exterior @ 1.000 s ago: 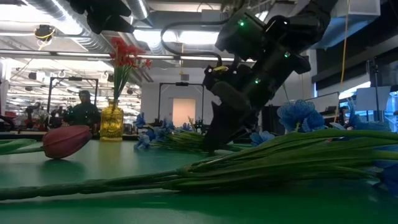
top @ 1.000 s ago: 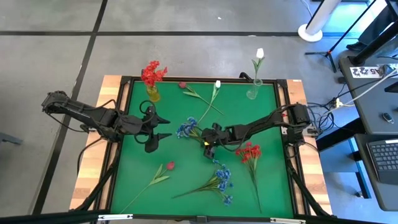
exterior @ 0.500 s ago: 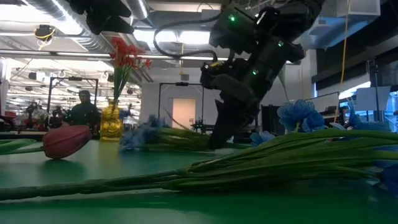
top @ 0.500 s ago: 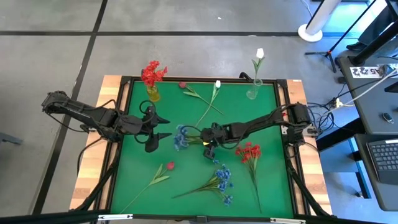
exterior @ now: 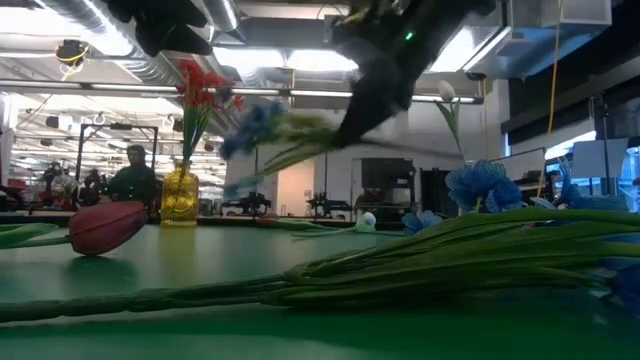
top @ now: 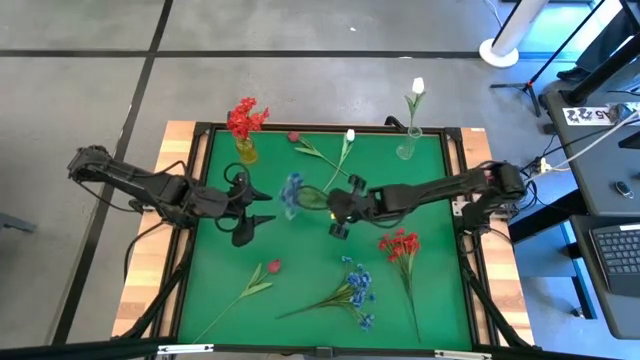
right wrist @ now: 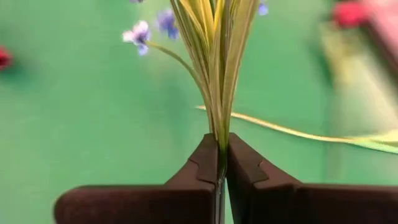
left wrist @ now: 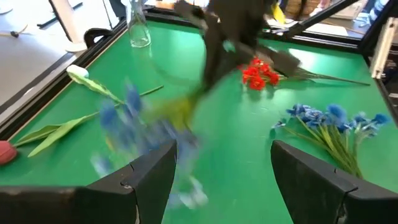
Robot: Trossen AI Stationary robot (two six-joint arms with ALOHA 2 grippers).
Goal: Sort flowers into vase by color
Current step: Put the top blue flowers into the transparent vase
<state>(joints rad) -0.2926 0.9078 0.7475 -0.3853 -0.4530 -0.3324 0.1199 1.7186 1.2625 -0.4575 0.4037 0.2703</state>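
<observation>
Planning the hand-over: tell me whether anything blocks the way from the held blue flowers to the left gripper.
Nothing visible does. The right gripper is shut on the blue flower bunch, lifted above the green mat. The left gripper waits open just beside the blossoms, with only bare mat between them in the high view.

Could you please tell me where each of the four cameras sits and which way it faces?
High view: overhead, straight down on the green table; both dark arms show.
Low view: table height, looking across; right arm lifts the blue-blossomed green-stemmed flower bunch.
Left wrist view: past the left hand, open, toward that bunch.
Right wrist view: along the right hand, shut on its stems.
All four views share this bunch.
</observation>
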